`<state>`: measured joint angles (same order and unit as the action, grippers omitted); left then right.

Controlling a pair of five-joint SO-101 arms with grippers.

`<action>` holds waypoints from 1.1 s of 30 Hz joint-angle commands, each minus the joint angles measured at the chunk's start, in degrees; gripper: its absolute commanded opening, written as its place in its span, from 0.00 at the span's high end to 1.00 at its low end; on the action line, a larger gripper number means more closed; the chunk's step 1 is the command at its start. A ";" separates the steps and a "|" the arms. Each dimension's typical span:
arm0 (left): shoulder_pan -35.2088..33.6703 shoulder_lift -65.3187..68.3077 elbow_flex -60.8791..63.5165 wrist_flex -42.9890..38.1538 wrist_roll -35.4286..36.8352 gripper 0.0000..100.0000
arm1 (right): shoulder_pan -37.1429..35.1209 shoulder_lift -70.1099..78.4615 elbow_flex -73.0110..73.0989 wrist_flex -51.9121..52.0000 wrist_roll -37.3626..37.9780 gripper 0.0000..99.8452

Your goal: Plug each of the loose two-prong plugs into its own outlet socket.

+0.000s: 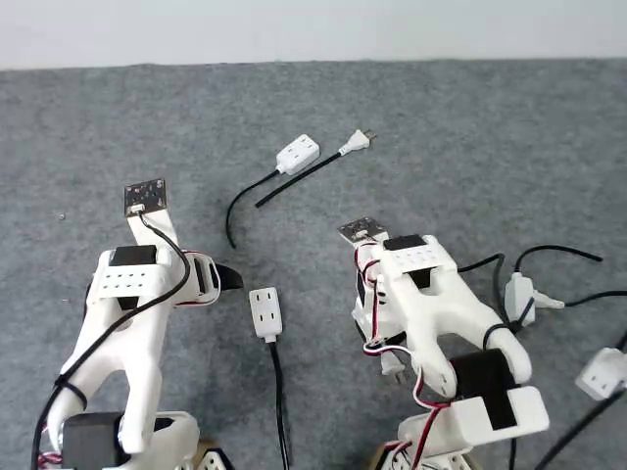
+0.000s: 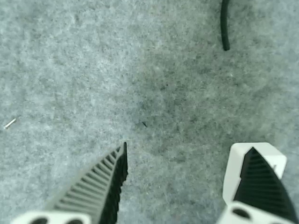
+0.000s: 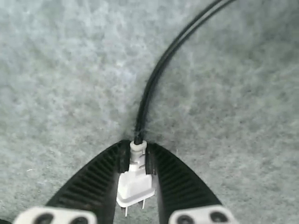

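Grey bench [image 1: 470, 127]. Your left claw [image 2: 187, 149] hangs spread wide over bare bench, grasping nothing; a white outlet socket [image 1: 265, 313] lies just beside it. Your right claw [image 3: 138, 147] is clenched on a white two-prong plug [image 3: 135, 184], black cord [image 3: 154, 79] trailing off. Second plug [image 1: 358, 141] lies loose at the far side, near a far socket [image 1: 298, 153].

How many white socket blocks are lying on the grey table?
4. One socket block lies far out in the middle, one closer in near the middle, and two at the right. Others may be hidden.
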<state>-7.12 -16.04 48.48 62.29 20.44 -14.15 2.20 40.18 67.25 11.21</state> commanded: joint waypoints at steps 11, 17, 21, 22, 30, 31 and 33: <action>0.09 -1.05 -0.40 -0.53 -8.26 0.64 | 0.40 -35.56 18.29 -10.77 -1.49 0.99; 0.00 4.31 -3.21 -0.26 -15.30 0.68 | -3.82 -60.44 25.05 -8.48 1.76 0.99; -0.53 12.92 -10.24 3.60 -27.34 0.80 | -7.52 -67.30 25.14 -7.60 8.18 0.99; -0.44 15.12 -11.82 5.01 -31.65 0.82 | -7.78 -66.51 25.14 -7.60 9.58 0.99; -0.44 21.63 -18.07 9.58 -33.67 0.85 | 4.97 -45.85 22.77 -13.93 13.01 0.99; -0.53 21.27 -17.98 9.58 -33.67 0.84 | 7.87 -43.30 21.63 -15.60 13.80 0.99; -0.62 20.57 -17.19 9.32 -33.67 0.82 | 13.05 -38.20 18.99 -18.07 16.18 0.99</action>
<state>-7.12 5.76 32.75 70.99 -12.70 -8.35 -42.29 65.14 53.19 24.66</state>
